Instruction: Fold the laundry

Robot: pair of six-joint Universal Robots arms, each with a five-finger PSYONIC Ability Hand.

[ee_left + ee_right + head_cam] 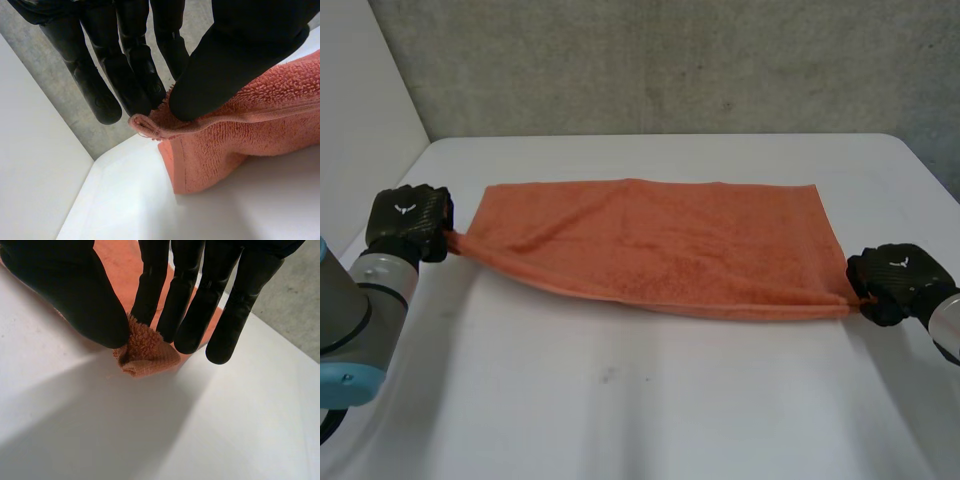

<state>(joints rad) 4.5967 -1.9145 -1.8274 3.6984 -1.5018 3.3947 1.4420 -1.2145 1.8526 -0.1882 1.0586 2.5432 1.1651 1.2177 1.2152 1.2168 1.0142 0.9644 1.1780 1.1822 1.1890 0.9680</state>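
- Nearest, a bare stretch of the white table (620, 400) lies open, with the left arm (360, 320) and its light-blue cap at the table's side
- Next, the left hand (410, 220) sits at the near left corner of the orange towel (660, 250); in the left wrist view its thumb (235, 60) presses the hemmed corner against the fingers (135, 85), so it is clamped on the cloth, with the corner raised off the table and a layer of terry hanging below the hem
- Across the table, the right hand (895, 282) has the near right corner; in the right wrist view a small tuft of that corner pokes out between thumb (75, 295) and fingers (150, 295), pinched tight close to the tabletop
- Between the two hands the towel's near edge runs as one drawn line, slanting nearer toward the right hand
- Beyond that edge the rest of the towel spreads over the middle of the table, with soft creases toward the left hand
- Farther on, the towel's far edge lies roughly straight, with bare table behind it
- Farthest, a grey wall (670, 60) stands past the table's far edge
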